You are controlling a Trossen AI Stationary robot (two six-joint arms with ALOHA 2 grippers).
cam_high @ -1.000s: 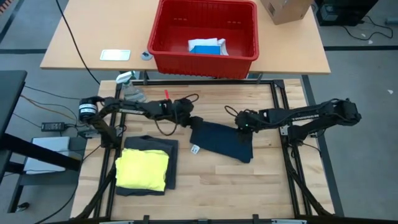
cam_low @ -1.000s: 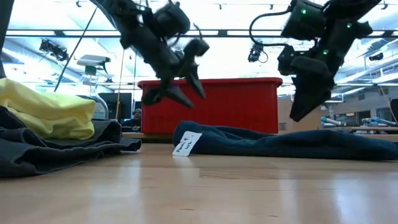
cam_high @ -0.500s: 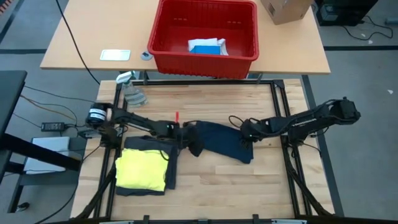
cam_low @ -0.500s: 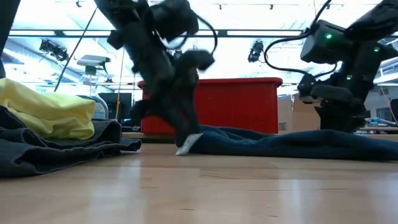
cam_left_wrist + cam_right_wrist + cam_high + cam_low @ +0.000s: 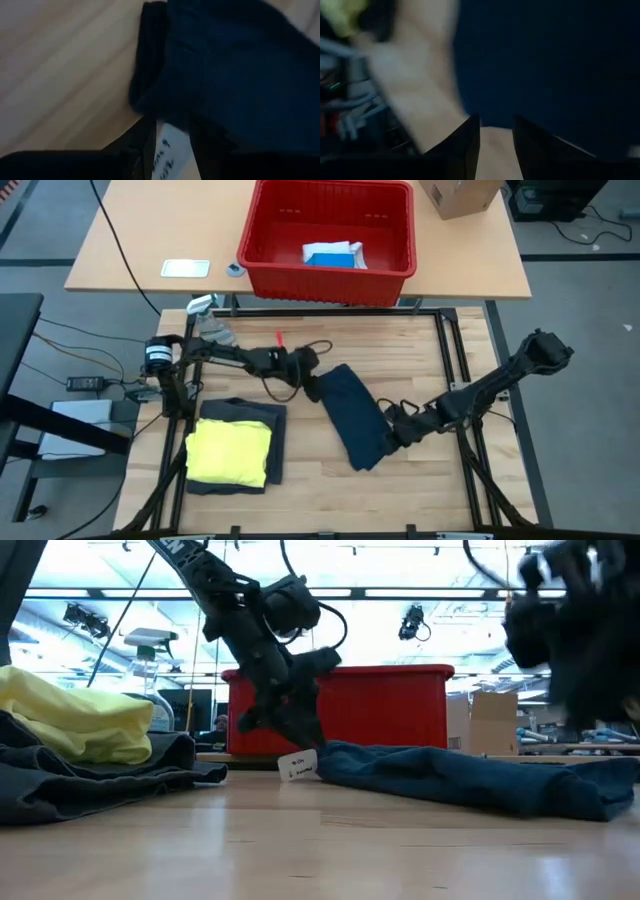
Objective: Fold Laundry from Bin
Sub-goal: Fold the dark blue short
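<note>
Even bright overhead light, glaring ceiling strips behind, both wrist views dim and blurred

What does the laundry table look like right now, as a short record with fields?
working garment: dark blue garment lying flat on the wooden table
left pincer: at the garment's far end, by its white tag
right pincer: at the garment's near end
folded pile: yellow garment on dark grey garment
bin: red, holding blue and white laundry

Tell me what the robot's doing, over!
Left gripper at navy garment's far end. Right gripper at its near end. Nothing in the way.
</note>
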